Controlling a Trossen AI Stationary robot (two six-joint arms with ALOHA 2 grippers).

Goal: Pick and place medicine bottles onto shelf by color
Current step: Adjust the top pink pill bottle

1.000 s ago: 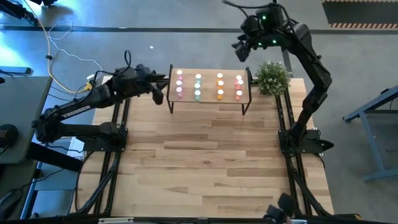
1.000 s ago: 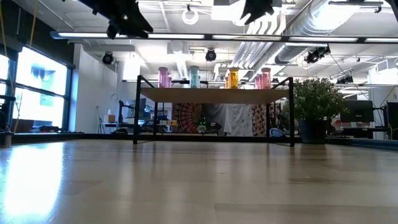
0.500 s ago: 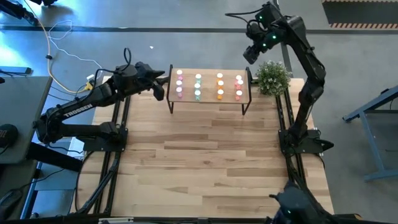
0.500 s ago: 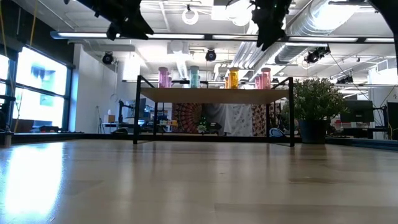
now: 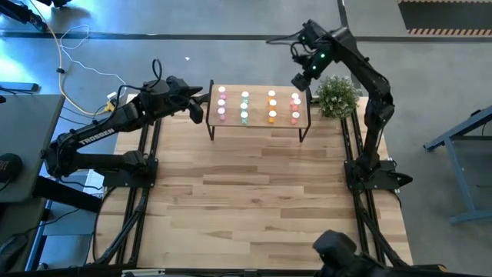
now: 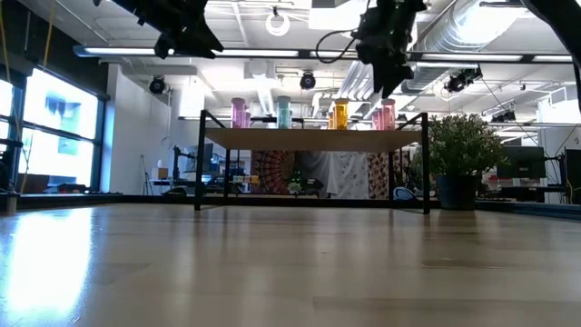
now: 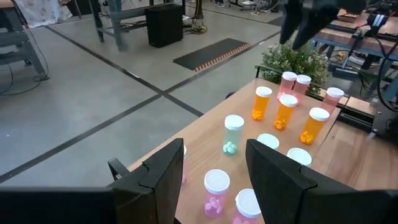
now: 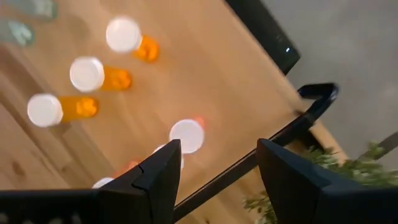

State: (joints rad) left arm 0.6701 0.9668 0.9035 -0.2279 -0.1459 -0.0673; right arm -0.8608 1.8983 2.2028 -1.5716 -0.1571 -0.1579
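The medicine bottles stand upright on the shelf (image 5: 258,109) in four rows by colour: pink (image 5: 222,104), pale green (image 5: 244,106), orange (image 5: 271,106) and red (image 5: 295,106). My left gripper (image 5: 204,101) hovers open just off the shelf's left end, level with the pink bottles (image 7: 216,188), and holds nothing. My right gripper (image 5: 300,79) hangs open above the shelf's far right corner, pointing steeply down. The red bottles' white caps (image 8: 186,135) show below its spread fingers (image 8: 219,149). In the low view its fingertips are about level with the bottle tops (image 6: 385,71).
A small green potted plant (image 5: 337,94) stands right next to the shelf's right end, close under my right arm. The wooden tabletop (image 5: 254,200) stretches bare in front of the shelf. The shelf's black frame corner (image 8: 317,93) lies just beyond my right fingers.
My right gripper has come down toward the shelf's far right corner and tipped from a shallow slant to pointing steeply down. It stays open. The bottles and the shelf have not moved.
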